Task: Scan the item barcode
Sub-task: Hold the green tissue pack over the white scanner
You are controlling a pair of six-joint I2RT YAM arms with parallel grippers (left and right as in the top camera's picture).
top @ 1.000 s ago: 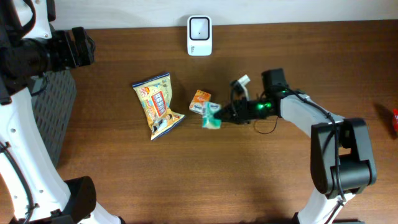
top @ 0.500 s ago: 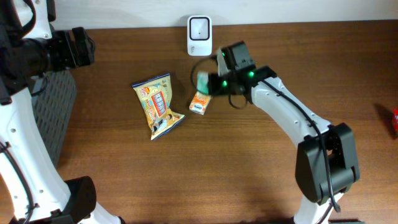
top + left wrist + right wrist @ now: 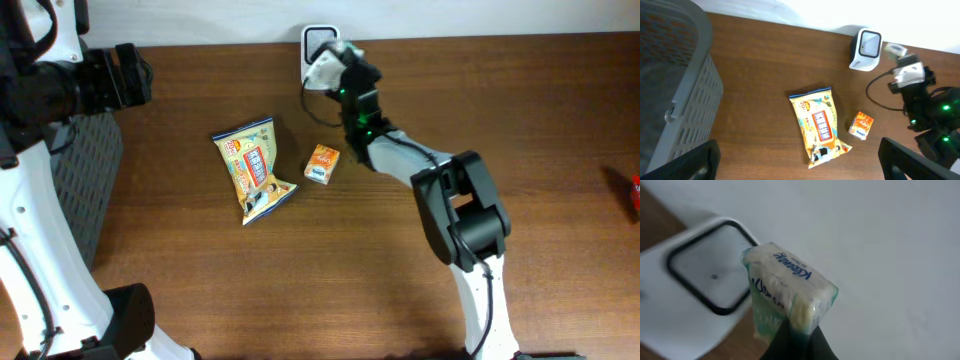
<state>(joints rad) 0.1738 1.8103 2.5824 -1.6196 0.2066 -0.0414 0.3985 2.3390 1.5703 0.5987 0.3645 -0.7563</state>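
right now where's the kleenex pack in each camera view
Overhead: the Kleenex pack is at top centre, in the right gripper, in front of the white scanner.
Left wrist: probably the small pale blur just right of the scanner; too blurred to be sure.
Right wrist: mid-frame, pinched from below, with the scanner behind it.
Shared landmark: the scanner.

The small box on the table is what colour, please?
The box is orange with a pale end; left wrist view.

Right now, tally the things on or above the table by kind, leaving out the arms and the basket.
Snack bag: 1
Small orange box: 1
Tissue pack: 1
Scanner: 1
Red thing cut off at the right edge: 1
Total: 5
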